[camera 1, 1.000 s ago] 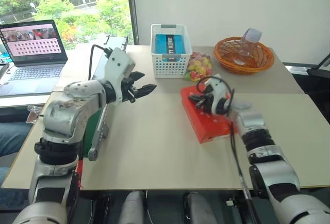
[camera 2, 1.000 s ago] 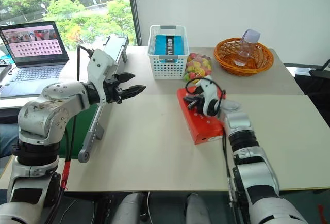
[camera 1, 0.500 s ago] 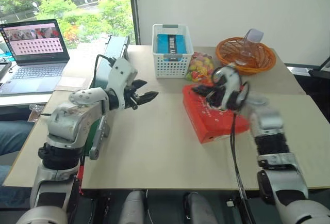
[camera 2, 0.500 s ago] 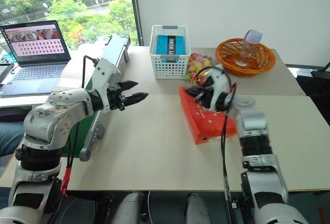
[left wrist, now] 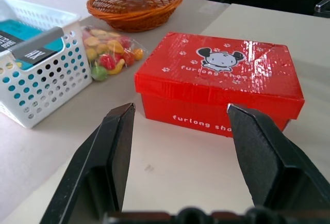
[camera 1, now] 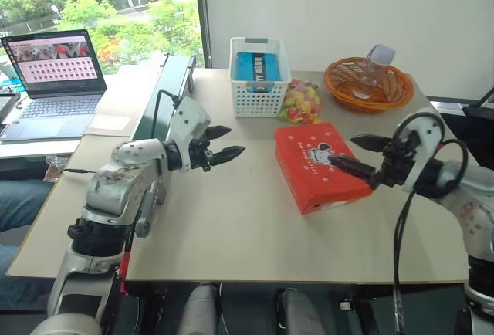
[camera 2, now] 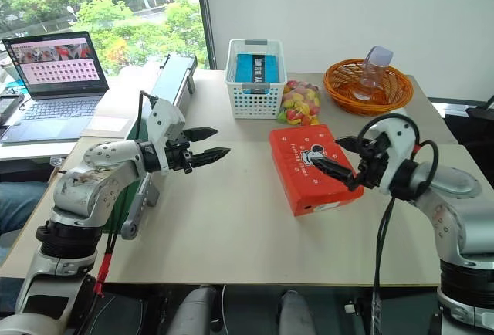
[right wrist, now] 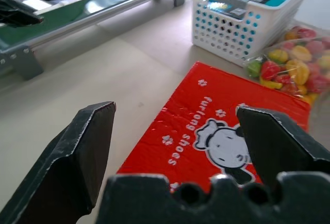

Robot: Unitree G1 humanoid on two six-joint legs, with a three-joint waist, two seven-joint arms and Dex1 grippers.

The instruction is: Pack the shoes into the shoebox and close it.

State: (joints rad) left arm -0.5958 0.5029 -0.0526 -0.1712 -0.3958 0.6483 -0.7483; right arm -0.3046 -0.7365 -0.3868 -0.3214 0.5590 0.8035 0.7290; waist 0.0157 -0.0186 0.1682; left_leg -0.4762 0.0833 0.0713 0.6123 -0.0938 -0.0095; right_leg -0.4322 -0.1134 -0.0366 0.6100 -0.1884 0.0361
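Observation:
The orange-red shoebox [camera 1: 320,167] lies closed on the table right of centre, its lid with the cartoon mouse facing up. The shoes are hidden. My right gripper [camera 1: 342,150] hangs open over the box's right edge, pointing left across the lid, with nothing between its fingers. In the right wrist view the shoebox [right wrist: 206,126] lies below the spread right gripper [right wrist: 175,110]. My left gripper [camera 1: 235,140] floats open above the table, well left of the box and pointing at it. From the left wrist, the shoebox [left wrist: 221,79] shows beyond the left gripper [left wrist: 180,110].
A white mesh basket [camera 1: 258,76] with a blue packet stands behind the box, and a bag of sweets [camera 1: 301,102] lies next to it. An orange wicker basket [camera 1: 367,82] holds a clear bottle at the back right. A laptop [camera 1: 54,80] and a green rail [camera 1: 158,103] are at the left.
My right gripper has left the box lid, risen and pulled back to the right, and its fingers have opened from shut. The left gripper has sunk slightly. The box has stayed closed.

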